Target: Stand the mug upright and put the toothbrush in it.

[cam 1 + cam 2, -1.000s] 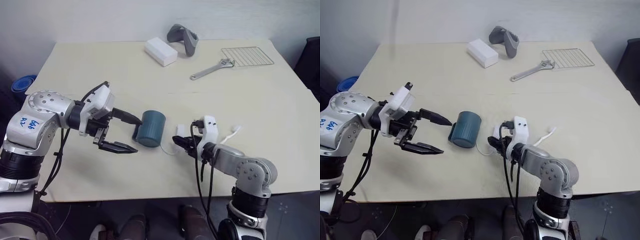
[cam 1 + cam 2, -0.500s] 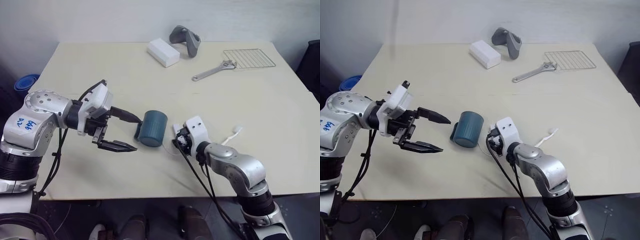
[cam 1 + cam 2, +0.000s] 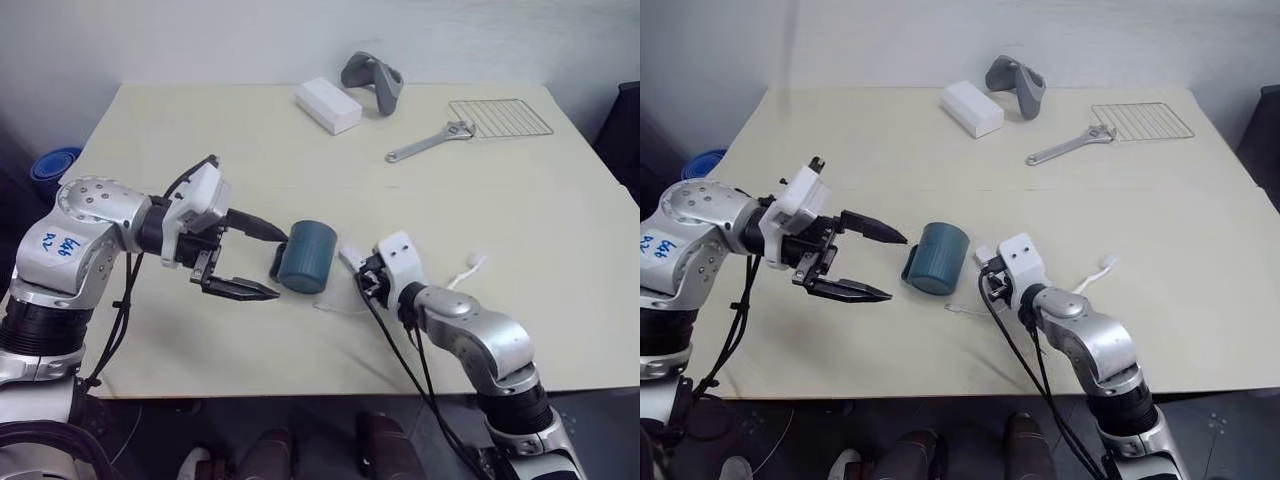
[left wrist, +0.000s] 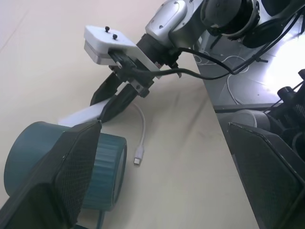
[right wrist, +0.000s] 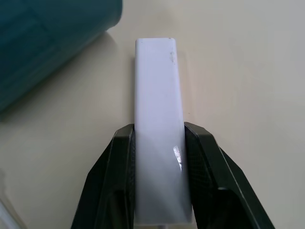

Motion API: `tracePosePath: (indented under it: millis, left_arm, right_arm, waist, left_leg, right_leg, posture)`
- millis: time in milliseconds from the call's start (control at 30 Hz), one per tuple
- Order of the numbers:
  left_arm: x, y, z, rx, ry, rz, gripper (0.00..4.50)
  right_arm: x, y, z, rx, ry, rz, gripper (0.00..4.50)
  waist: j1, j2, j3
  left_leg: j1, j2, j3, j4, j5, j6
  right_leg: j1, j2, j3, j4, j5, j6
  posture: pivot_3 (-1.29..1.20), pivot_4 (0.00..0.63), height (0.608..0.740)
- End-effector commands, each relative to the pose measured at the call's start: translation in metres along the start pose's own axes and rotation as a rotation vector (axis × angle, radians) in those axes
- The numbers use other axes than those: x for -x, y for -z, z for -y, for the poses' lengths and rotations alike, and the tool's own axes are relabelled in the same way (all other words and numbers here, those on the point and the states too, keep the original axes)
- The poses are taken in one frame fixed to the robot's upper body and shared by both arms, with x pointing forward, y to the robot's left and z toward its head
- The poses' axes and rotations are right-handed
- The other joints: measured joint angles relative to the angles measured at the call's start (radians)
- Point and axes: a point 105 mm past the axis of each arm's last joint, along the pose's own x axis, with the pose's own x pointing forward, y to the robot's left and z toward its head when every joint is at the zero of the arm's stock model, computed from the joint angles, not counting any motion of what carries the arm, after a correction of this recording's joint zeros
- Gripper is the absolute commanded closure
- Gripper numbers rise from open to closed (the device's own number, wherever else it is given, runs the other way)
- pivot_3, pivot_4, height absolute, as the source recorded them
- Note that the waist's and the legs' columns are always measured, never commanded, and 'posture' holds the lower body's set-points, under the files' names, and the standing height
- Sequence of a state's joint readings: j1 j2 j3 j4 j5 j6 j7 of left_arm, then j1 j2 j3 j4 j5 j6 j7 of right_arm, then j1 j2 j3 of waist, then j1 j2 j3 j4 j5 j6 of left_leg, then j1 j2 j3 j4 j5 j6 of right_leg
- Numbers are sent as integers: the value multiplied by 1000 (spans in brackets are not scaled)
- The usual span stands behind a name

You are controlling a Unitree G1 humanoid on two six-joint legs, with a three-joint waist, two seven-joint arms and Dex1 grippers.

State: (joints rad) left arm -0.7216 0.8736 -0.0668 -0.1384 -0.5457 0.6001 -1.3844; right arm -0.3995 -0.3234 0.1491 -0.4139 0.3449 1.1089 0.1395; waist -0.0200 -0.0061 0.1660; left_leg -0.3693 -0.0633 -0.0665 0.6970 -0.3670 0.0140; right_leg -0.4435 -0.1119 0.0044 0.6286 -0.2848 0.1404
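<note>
Since a second ago the right gripper (image 5: 157, 143) has rolled over and its fingers have closed in on the short white rectangular gadget (image 5: 157, 119), now pinched flat between both pads. Mug (image 3: 305, 257) unchanged: dark teal, lying on its side near the table's (image 3: 300, 360) front-middle, not yet stood up. Gadget sits just right of the mug, close but apart; its thin cord (image 4: 139, 138) trails on the table beside the mug. Toothbrush (image 3: 468, 270) lies on the table further right, past the right wrist, untouched.

Left gripper (image 3: 262, 261) hovers just left of the mug, fingers spread wide, upper tip near the mug's side, holding nothing.

Far edge of table: white rectangular box (image 3: 328, 105), grey handheld device (image 3: 374, 80), silver wrench (image 3: 428, 141), wire rack (image 3: 498, 117).
</note>
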Motion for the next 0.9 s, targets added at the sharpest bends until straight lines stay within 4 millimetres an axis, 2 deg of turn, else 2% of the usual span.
tracePosePath:
  millis: [33,133,200,233,267,333,367,433,533,667,767,833,900]
  left_arm:
    - [-1,-3,1,-18,6,16,0]
    - [-3,-4,-1,-27,9,33,0]
    - [-7,-7,-5,-33,0,60,0]
    - [-9,-8,-7,-35,-2,73,0]
    - [-12,-9,-8,-38,0,84,0]
    - [-17,-9,-9,-40,12,104,0]
    - [-20,-9,-9,-42,18,110,0]
    - [-24,-10,-9,-50,30,118,0]
    - [-28,-15,-13,-63,43,135,0]
    - [-29,-18,-19,-72,46,140,0]
    - [-31,-20,-19,-77,58,142,0]
    - [-31,-21,-18,-80,62,144,0]
    - [-32,-23,-19,-84,59,154,0]
  right_arm:
    - [29,-19,28,3,79,44,3474]
    - [59,-46,49,11,142,119,3474]
    - [90,-70,83,-63,243,210,3474]
    - [105,-75,101,-134,301,240,3474]
    - [121,-70,125,-193,396,244,3474]
    - [152,-42,172,-281,603,198,3474]
    - [166,-30,189,-309,688,183,3474]
    - [185,-11,211,-355,787,163,3474]
    - [198,13,229,-400,869,132,3474]
    - [191,35,237,-385,892,91,3474]
    - [194,52,247,-395,947,105,3474]
    - [197,59,250,-470,960,168,2727]
    - [198,60,248,-468,955,180,2109]
  waist:
    - [3,1,1]
    - [7,4,3]
    - [9,5,3]
    - [9,5,3]
    - [12,5,3]
    - [25,4,2]
    - [33,3,2]
    - [37,3,2]
    - [32,5,3]
    - [10,5,3]
    - [1,6,2]
    - [-2,6,2]
    - [-4,6,2]
  left_leg:
    - [0,0,0,0,0,0]
    - [-2,-1,0,0,0,1]
    - [-2,0,0,-1,0,1]
    - [-2,0,0,-1,0,1]
    - [-2,0,0,-1,0,1]
    - [-2,0,-1,-1,0,1]
    - [-2,0,-3,-2,0,1]
    - [-2,-2,-3,-3,-1,2]
    - [-2,-6,3,-3,0,6]
    - [0,-5,7,-1,1,6]
    - [1,-3,8,-2,1,5]
    - [1,-3,8,-2,1,5]
    - [1,-3,7,-2,1,5]
  right_leg:
    - [-1,0,0,0,0,0]
    - [-2,-1,0,-1,0,0]
    - [-2,0,-1,-1,0,0]
    - [-2,0,-1,-1,0,0]
    - [-2,0,-1,-1,0,0]
    - [-1,0,-1,-1,0,0]
    - [-1,0,-2,-1,0,0]
    - [-1,-1,-2,-1,0,0]
    - [-1,-5,1,-1,0,0]
    - [-1,-4,4,0,1,3]
    - [-1,-2,4,0,1,3]
    - [-1,-3,4,0,1,3]
    - [-1,-3,4,-1,1,3]
  posture:
    - [0,150,740]
    - [0,150,740]
    - [0,150,740]
    - [0,150,740]
    - [0,150,740]
    - [0,150,740]
    - [0,150,740]
    - [0,150,740]
    - [0,150,740]
    - [0,150,740]
    - [0,150,740]
    - [0,150,740]
    - [0,150,740]
